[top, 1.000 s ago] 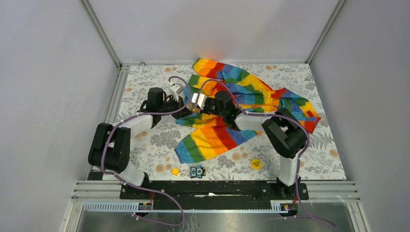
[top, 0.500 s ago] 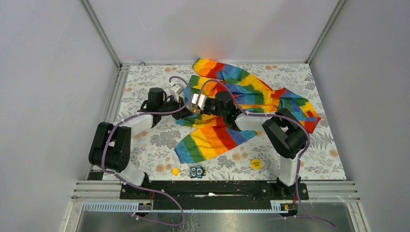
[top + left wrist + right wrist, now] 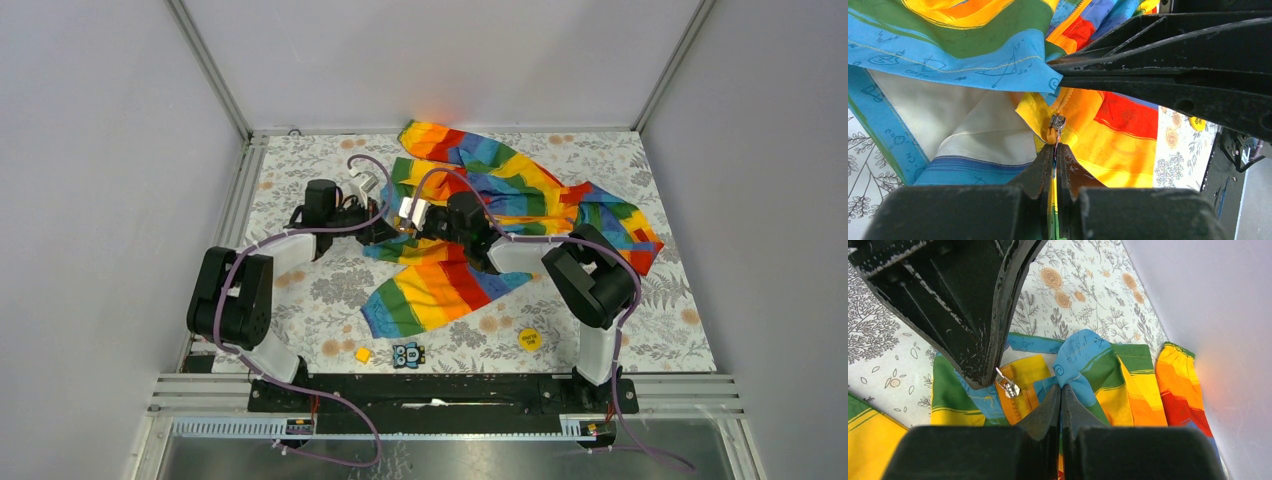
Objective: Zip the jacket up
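Left pincer [image 3: 1055,150] is pressed together on the zipper pull [image 3: 1057,122]. The small metal slider sits just past its tips on the orange zipper tape. Right pincer [image 3: 1061,392] is pressed together too, pinching a blue fold at the front edge of the jacket [image 3: 1128,380], just beside the slider. The two sets of tips nearly meet, with white lining [image 3: 973,115] showing under the lifted fabric.

From above, a small yellow cube [image 3: 363,354], an owl-printed card [image 3: 407,354] and a yellow disc [image 3: 528,338] lie nearest the arm bases on the flower-patterned bench [image 3: 320,310], apart from one another. Beyond them one rainbow sleeve [image 3: 435,290] lies flat, its cuff toward the near left. Both pincers sit mid-bench at the jacket's front. The rest of the jacket lies crumpled toward the far right, and another sleeve [image 3: 440,138] reaches the bench's far edge.
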### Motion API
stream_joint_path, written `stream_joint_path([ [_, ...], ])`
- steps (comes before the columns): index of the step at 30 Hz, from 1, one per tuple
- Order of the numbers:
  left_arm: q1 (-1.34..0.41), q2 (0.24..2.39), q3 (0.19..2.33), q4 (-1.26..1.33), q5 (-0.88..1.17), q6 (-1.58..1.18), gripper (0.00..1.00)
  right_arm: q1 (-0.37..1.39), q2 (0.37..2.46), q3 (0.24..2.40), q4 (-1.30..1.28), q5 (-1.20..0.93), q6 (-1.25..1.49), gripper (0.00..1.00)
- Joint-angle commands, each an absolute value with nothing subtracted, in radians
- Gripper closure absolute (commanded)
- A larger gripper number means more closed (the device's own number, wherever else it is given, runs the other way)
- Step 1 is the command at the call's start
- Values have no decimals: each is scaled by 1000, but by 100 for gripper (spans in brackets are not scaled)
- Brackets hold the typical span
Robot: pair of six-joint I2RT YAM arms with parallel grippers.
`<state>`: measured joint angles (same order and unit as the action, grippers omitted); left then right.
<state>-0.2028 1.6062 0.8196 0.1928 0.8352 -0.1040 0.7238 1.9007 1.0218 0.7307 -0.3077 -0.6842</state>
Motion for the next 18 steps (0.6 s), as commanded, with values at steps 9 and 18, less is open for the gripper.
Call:
stream_joint_path([
  [9, -196, 1624, 865, 244, 904, -114, 100, 733, 1852, 1028, 784, -319, -718, 100],
  [18, -191, 1620, 865, 242, 897, -112, 100, 732, 1850, 1017, 782, -288, -747, 100],
])
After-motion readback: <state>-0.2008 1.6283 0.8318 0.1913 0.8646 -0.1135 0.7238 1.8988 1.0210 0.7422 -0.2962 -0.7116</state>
